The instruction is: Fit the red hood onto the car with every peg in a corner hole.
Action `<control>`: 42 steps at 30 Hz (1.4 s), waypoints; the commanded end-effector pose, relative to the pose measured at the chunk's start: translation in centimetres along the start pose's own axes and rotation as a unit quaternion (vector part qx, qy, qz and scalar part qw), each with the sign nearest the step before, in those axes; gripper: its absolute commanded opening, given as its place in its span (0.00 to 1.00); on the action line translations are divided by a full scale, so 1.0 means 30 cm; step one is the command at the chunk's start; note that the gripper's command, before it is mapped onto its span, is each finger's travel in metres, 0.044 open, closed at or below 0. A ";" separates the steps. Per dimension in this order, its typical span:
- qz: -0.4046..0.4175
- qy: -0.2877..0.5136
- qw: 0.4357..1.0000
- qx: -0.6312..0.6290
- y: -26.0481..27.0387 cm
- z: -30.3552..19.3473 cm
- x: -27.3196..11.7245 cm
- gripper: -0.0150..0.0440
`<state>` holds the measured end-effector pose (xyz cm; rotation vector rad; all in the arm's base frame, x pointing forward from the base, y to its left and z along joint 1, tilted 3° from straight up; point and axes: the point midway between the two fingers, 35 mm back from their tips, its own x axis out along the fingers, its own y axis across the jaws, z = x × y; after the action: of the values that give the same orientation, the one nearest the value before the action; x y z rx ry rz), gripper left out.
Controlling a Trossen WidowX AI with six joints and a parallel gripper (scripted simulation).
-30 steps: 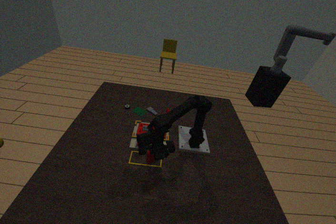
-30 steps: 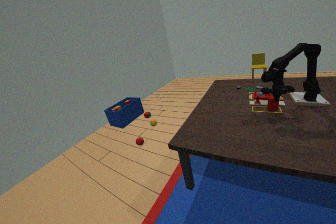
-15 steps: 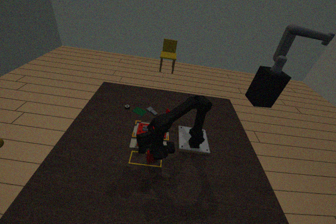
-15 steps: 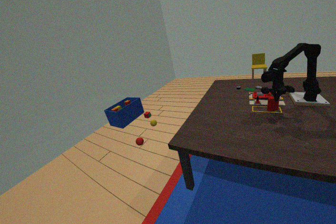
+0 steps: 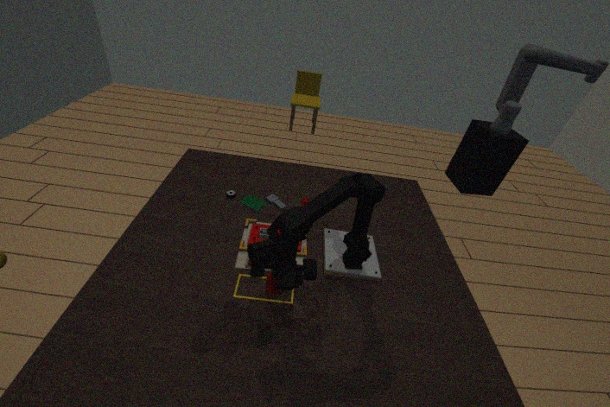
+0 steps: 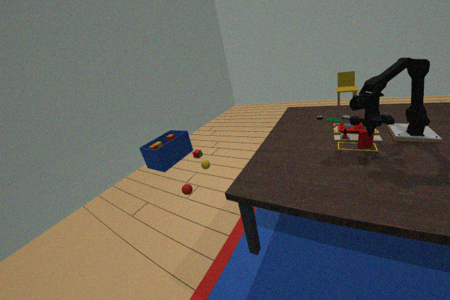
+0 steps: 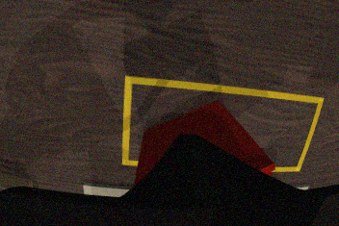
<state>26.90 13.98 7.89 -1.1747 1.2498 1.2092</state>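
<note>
Supporting everything: dark brown wooden table (image 5: 148,318) (image 6: 319,184) (image 7: 48,131).
Arm: black six-joint arm (image 5: 328,201) (image 6: 389,74), on white square base plate (image 5: 371,271) (image 6: 434,136).
Outline: yellow rectangular outline (image 5: 263,300) (image 6: 355,149) (image 7: 221,88) on tabletop, beside jig.
Chassis: red toy car chassis (image 5: 255,233) (image 6: 343,128) in jig, partly behind arm in top view.
Hood: red plastic-looking shell (image 5: 270,285) (image 6: 364,139) (image 7: 212,121), tilted at yellow outline, off chassis; table contact can't be told.
End effector: black parallel-jaw gripper (image 5: 282,288) (image 6: 370,134) (image 7: 187,143), pinched narrow on hood.
Small part: flat green piece (image 5: 253,202) (image 6: 333,120), beyond jig.
</note>
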 end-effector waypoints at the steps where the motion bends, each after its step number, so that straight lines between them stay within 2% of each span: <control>1: -0.003 0.002 1.000 0.011 -0.005 -0.002 -0.002 0.25; 42: -0.003 0.002 0.993 0.117 -0.010 -0.010 -0.002 0.25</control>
<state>27.06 13.75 7.88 -1.0142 1.3440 1.0423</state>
